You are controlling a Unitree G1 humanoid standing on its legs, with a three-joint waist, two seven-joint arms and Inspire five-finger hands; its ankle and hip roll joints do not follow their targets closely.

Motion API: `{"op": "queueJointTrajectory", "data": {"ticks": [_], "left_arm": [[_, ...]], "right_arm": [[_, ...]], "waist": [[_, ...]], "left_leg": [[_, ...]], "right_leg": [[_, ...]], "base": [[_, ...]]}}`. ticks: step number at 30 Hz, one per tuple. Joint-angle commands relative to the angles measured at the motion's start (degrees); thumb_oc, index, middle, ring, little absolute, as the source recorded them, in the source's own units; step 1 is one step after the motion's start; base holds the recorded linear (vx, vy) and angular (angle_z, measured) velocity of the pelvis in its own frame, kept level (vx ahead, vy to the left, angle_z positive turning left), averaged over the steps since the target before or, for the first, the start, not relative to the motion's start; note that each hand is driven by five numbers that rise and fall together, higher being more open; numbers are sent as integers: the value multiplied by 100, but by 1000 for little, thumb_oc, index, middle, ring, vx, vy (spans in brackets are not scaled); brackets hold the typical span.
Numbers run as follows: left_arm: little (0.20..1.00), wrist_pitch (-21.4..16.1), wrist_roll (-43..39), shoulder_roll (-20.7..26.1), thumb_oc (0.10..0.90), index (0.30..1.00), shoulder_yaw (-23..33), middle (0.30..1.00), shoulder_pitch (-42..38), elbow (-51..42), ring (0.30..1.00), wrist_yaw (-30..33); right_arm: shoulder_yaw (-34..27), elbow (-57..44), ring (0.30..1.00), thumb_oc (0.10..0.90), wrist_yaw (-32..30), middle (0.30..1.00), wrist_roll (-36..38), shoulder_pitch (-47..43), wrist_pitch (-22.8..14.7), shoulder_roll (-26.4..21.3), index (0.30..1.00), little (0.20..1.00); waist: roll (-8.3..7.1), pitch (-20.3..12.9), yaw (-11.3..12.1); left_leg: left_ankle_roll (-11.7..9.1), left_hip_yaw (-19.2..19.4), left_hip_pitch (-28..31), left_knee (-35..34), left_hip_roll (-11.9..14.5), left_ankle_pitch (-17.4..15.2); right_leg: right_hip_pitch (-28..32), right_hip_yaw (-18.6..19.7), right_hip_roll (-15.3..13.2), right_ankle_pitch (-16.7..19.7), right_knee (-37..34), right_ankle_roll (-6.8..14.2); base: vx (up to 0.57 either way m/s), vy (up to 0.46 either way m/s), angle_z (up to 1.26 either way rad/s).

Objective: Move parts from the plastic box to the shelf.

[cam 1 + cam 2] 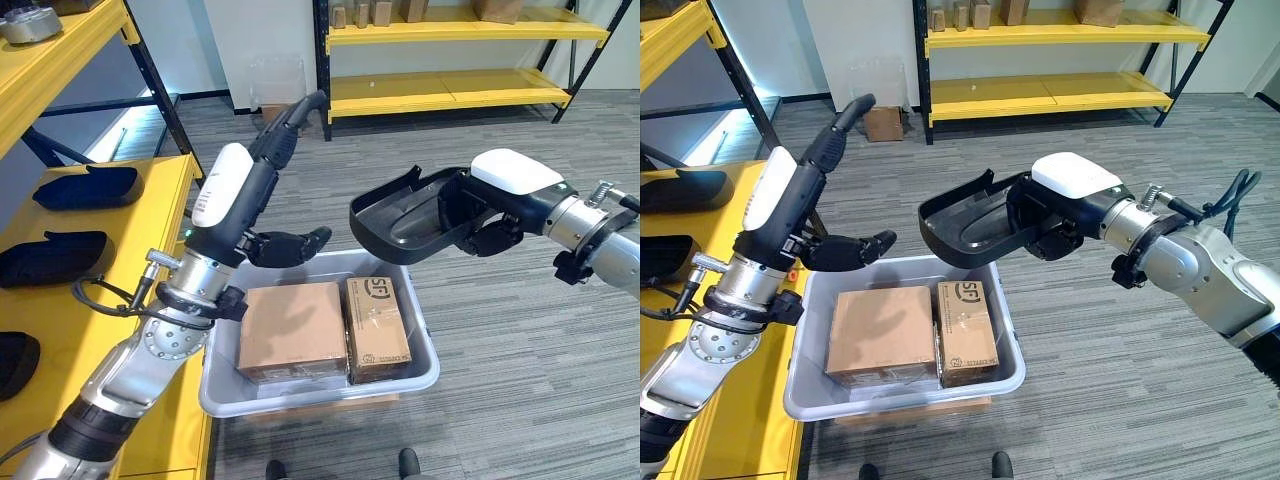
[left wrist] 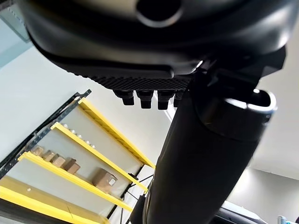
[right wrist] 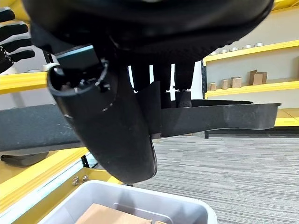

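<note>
The right hand (image 1: pixel 1065 215) grips a black part (image 1: pixel 965 222) above the plastic box (image 1: pixel 810 385); left hand (image 1: pixel 835 250) hangs loosely open.

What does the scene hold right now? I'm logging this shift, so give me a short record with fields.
right robot hand: curled round a black plastic part, held in the air above the box
left robot hand: fingers straight, holding nothing, raised over the box's near-shelf side
plastic box: grey, on top of a cardboard box, holding two cardboard boxes side by side
yellow shelf: at the robot's left, bearing other black parts
background: a second yellow rack with small boxes
</note>
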Motion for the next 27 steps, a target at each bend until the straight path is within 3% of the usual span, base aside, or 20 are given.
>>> {"op": "queueJointTrajectory", "data": {"ticks": [1, 11, 27], "left_arm": [[1000, -268, -25, -25, 900, 1000, -226, 1000, -529, 96, 1000, 143], [1000, -268, -39, -66, 900, 1000, -442, 1000, -497, 105, 1000, 8], [1000, -194, 20, -563, 900, 1000, -1059, 1000, -883, 380, 1000, -114]], "right_arm": [[-20, 159, 300, 400, -433, 300, 485, -1072, -126, 134, 300, 300], [95, 192, 300, 400, -449, 300, 417, -1240, -136, 154, 300, 300], [283, 256, 300, 400, -473, 300, 474, -1591, -86, 400, 300, 300]], "waist": [[-237, -831, -34], [-232, -817, -77], [-264, -778, -168]], "left_leg": [[-191, -63, -591, -431, 550, 911], [-193, -8, -571, -408, 573, 900], [-166, 27, -611, -250, 599, 819]], "right_leg": [[1028, -231, 113, -1189, -6, -83], [1031, -174, 117, -1210, -6, -92], [1022, -88, 94, -1212, -6, -120]], "base": [[0, 0, 0], [0, 0, 0], [4, 2, -4]]}}
